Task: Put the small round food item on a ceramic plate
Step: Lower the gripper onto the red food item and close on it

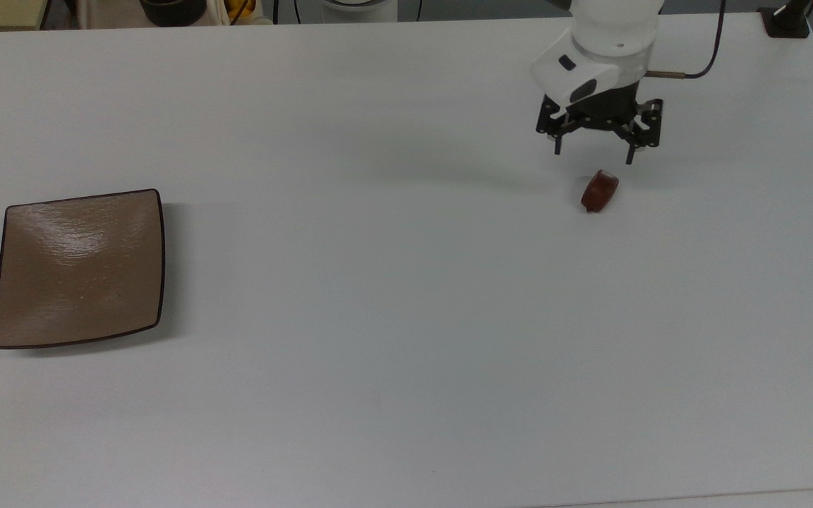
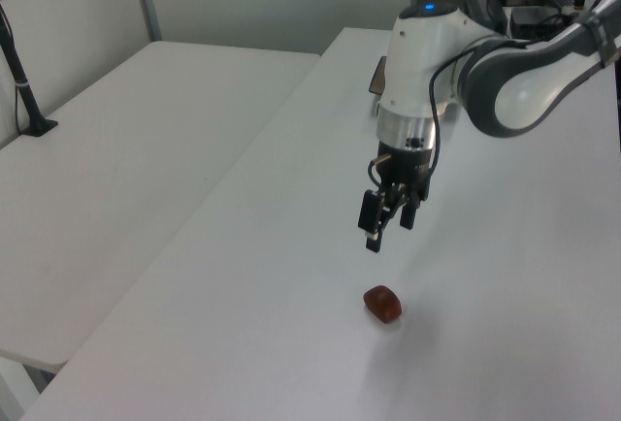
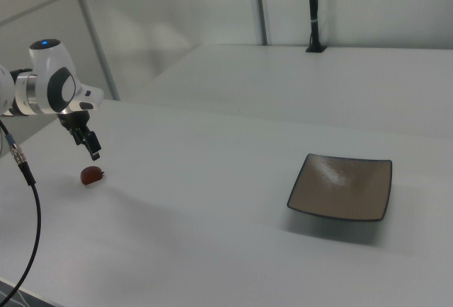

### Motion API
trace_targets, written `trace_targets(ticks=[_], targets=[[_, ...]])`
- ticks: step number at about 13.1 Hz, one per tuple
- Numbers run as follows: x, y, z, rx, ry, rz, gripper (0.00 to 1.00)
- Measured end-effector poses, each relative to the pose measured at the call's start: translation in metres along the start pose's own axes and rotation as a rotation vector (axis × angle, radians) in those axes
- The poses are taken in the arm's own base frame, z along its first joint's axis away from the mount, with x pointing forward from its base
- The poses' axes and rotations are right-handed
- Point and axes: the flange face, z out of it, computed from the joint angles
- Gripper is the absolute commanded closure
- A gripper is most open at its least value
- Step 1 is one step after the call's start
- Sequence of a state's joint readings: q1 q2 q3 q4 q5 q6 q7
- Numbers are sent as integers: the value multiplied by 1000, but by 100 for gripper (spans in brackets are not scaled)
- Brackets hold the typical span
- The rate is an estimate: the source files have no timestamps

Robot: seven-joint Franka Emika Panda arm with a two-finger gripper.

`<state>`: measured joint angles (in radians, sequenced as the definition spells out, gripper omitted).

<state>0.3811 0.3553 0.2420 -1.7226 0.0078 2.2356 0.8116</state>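
Top view – spread fingers (image 1: 593, 156) above food item (image 1: 600, 190), plate (image 1: 79, 268) apart

One small round food item (image 1: 599, 191), one ceramic plate (image 1: 78, 268), one gripper (image 1: 594, 154), one white table (image 1: 406, 339)

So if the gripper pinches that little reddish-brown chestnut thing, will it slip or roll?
The chestnut-like food item looks glossy and rounded, so it may squirt from the open gripper. It probably rolls if nudged, though one flatter side may steady it.
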Motion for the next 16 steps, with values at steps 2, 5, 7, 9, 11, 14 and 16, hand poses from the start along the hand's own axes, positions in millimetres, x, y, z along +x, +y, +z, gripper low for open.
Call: trace_targets(ticks=[2, 5, 7, 9, 11, 14, 16], targets=[[-3, -12, 20, 0, -18, -14, 0], [-4, -20, 46, -12, -43, -3, 0], [-5, -21, 65, -36, -42, -26, 0], [-6, -26, 78, -36, -33, -42, 0], [-13, -31, 88, -47, -39, -66, 19], [-19, -35, 100, -78, -24, -110, 89], [-18, -36, 100, -75, -22, -108, 97]])
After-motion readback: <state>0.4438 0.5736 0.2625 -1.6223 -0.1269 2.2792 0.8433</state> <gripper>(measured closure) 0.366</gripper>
